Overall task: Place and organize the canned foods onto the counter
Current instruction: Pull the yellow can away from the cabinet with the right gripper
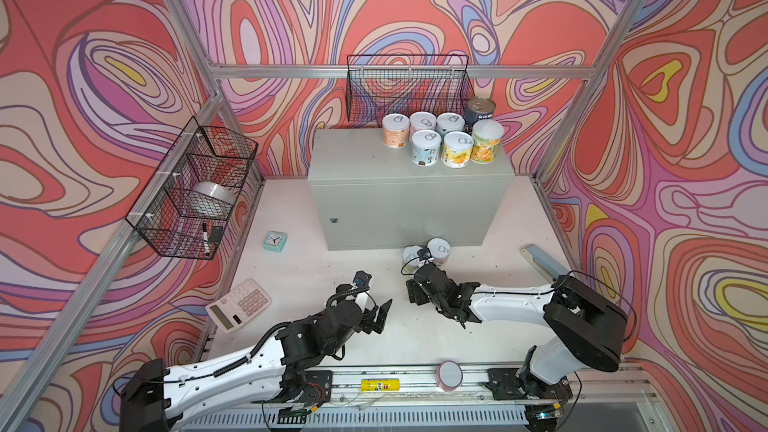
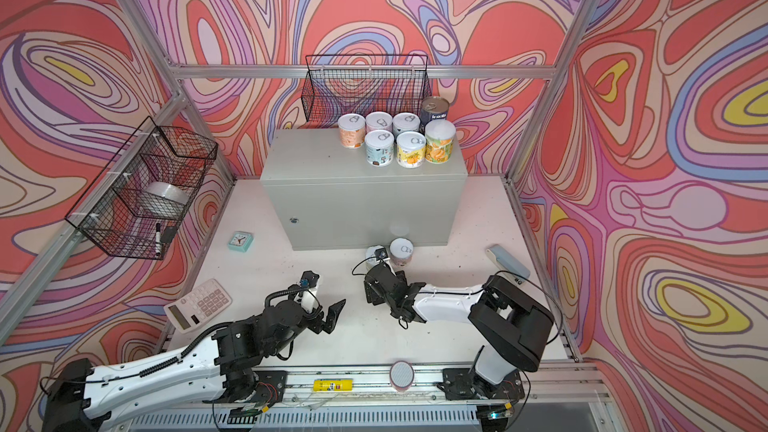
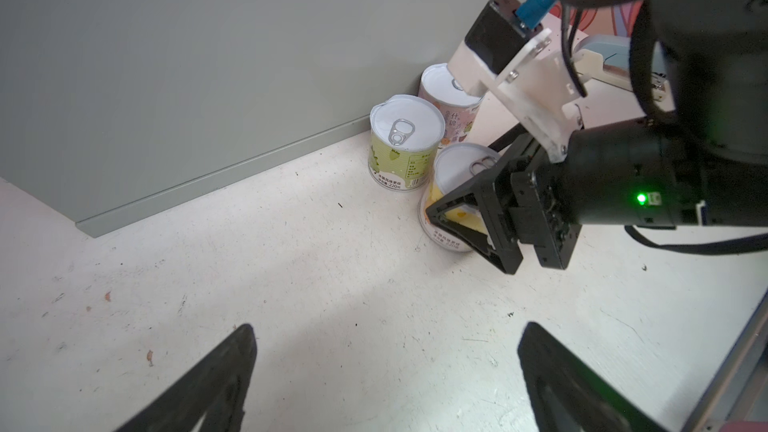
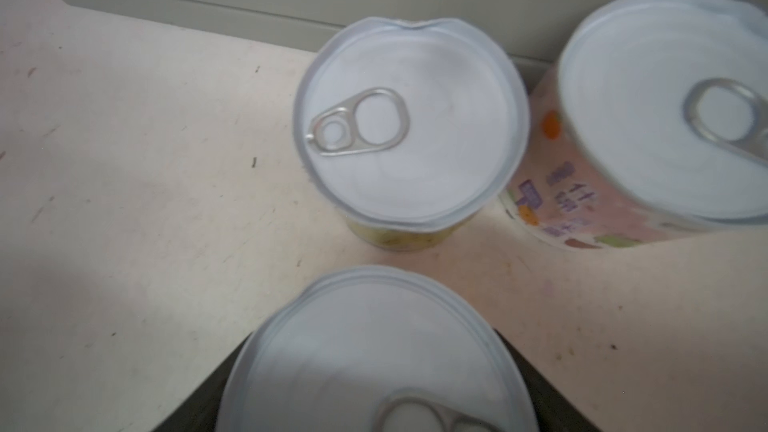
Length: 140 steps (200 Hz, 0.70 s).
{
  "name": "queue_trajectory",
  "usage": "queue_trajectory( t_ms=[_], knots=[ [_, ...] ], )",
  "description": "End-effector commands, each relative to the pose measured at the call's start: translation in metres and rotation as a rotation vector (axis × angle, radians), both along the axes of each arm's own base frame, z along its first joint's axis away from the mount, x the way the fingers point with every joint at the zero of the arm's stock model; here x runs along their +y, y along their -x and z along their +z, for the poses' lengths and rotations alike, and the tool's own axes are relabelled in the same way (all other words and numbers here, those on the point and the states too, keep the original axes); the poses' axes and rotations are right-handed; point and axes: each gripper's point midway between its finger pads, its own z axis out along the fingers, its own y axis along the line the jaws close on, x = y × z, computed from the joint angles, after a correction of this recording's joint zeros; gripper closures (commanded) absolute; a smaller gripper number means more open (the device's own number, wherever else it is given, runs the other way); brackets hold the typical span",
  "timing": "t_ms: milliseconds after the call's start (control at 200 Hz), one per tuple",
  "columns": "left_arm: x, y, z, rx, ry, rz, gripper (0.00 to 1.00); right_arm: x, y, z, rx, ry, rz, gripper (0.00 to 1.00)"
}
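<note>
Right jaws: right gripper (image 3: 459, 187) straddled the yellow can (image 4: 374, 351); could not tell if it was clamped yet.
Can axis: upright on the table (image 3: 291, 284), right between the jaws.
Neighbours: green can (image 3: 405, 139) and pink can (image 3: 453, 118) stood just beyond, at the counter (image 1: 374, 160) front.
Left jaws: left gripper (image 3: 388, 326) was wide apart, empty and well away, so the right arm was nearer.
Count: cans (image 1: 426, 149): 7 on the counter top, right rear; 3 on the table.

Seven cans (image 2: 379, 147) top the counter (image 2: 316, 168); three tabletop cans (image 2: 401, 252) below
</note>
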Motion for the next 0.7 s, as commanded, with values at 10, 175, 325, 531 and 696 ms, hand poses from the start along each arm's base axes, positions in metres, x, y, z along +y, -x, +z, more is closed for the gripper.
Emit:
queue_trajectory(
  t_ms=[10,175,325,531,696],
  knots=[
    [0.013,0.004,-0.013,0.02,-0.031,0.029,0.0,0.04,0.003,0.025,0.012,-0.115,0.04,0.18],
    [0.018,0.006,-0.017,0.03,-0.053,0.027,0.0,0.064,0.006,0.024,0.031,-0.13,0.055,0.18],
    [0.019,0.006,-0.02,0.03,-0.072,0.026,0.0,0.067,0.005,0.021,0.043,-0.1,0.049,0.18],
    [0.016,0.005,-0.028,0.03,-0.077,0.022,0.0,0.069,0.004,0.04,0.014,-0.122,0.067,0.13],
    [0.01,0.005,-0.03,0.026,-0.077,0.003,0.0,0.071,0.001,0.058,-0.007,-0.129,0.072,0.09]
  ],
)
